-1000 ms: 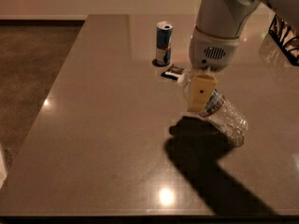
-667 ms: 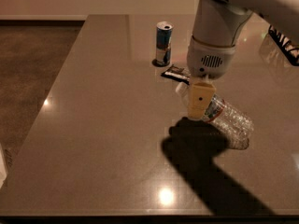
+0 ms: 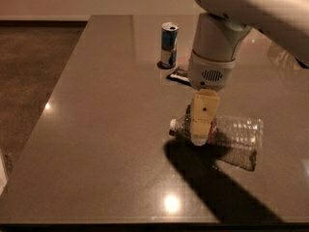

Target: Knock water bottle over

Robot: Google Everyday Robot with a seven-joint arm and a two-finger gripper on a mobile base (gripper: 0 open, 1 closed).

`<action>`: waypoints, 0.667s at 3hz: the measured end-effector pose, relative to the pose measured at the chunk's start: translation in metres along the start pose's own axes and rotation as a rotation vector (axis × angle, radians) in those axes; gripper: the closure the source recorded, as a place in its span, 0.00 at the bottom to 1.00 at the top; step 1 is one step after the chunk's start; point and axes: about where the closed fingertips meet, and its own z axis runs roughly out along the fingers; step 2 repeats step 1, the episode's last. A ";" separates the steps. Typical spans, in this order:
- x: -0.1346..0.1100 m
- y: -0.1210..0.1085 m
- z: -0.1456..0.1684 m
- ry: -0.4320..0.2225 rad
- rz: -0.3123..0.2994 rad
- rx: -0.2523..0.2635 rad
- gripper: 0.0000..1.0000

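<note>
The water bottle (image 3: 236, 131) is a clear ribbed plastic bottle with a white cap (image 3: 173, 126). It lies on its side on the grey-brown table (image 3: 106, 129), cap pointing left. My gripper (image 3: 202, 129) hangs from the white arm (image 3: 215, 57), pointing down. It is right over the bottle's neck end and hides part of the bottle. I cannot tell whether it touches the bottle. The arm's shadow falls on the table in front of the bottle.
A slim blue-and-silver can (image 3: 169, 45) stands upright behind the gripper. A small dark flat item (image 3: 177, 75) lies next to the can. A faint clear glass (image 3: 284, 58) stands at the far right. The table's left edge borders brown carpet (image 3: 29, 71).
The bottle has gone from leaning at a slant to lying flat on its side, cap to the left. My gripper has moved lower and nearer over its neck.
</note>
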 end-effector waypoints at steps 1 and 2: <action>-0.004 -0.004 0.000 -0.016 0.000 0.020 0.00; -0.004 -0.004 0.000 -0.016 0.000 0.020 0.00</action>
